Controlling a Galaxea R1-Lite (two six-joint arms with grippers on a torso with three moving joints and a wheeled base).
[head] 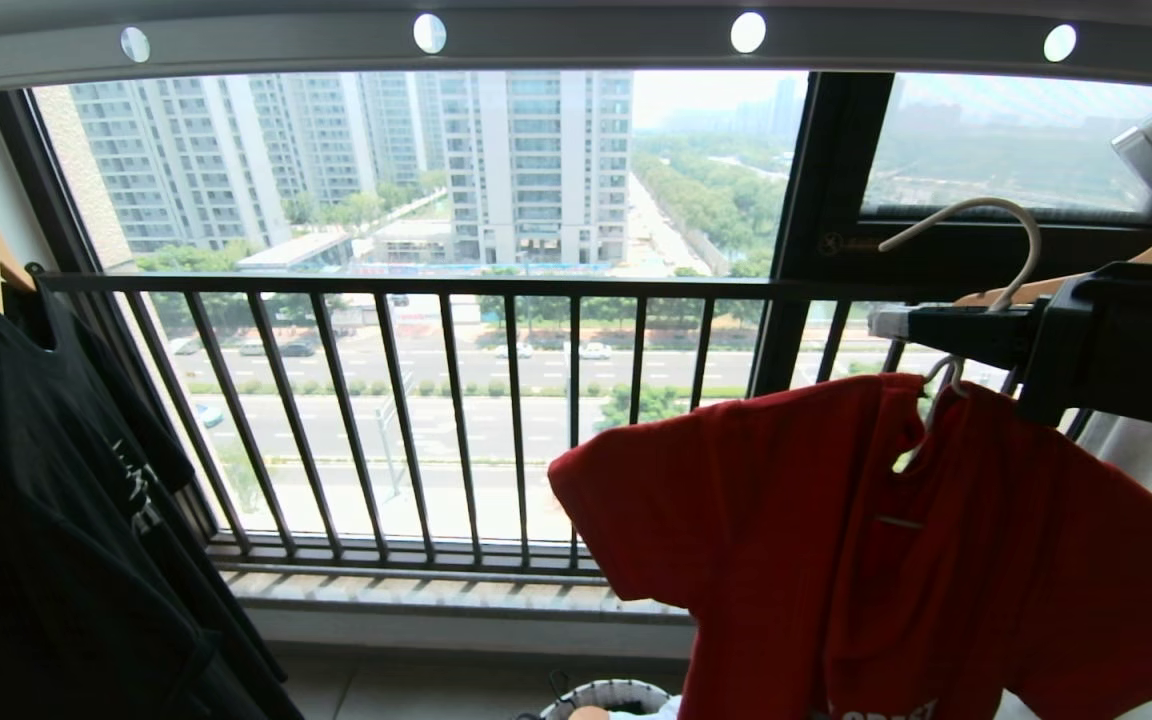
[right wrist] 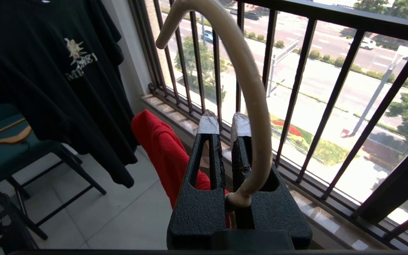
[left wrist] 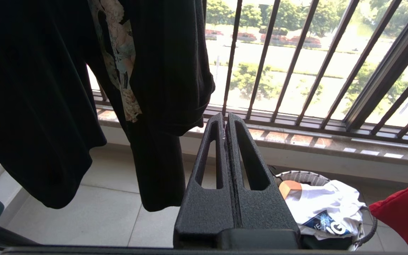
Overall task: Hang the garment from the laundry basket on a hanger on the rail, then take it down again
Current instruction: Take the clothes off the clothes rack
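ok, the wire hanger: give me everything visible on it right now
The hanger is thin, off-white wire with a smooth coating and a curved open hook on top. The right end effector is shut on its neck, hook standing above the fingers. In the head view the hook sits below the grey rail, not on it. The red T-shirt hangs from it; its bar is hidden inside the shirt.

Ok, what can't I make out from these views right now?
- Head view: the shirt's chest print is cut off by the bottom edge.
- Head view: the basket shows only its rim; the same edge cuts it.
- Head view: the right gripper's hold on the hanger is hidden by its body.
- Right wrist view: the hanger's bar is hidden behind the gripper.
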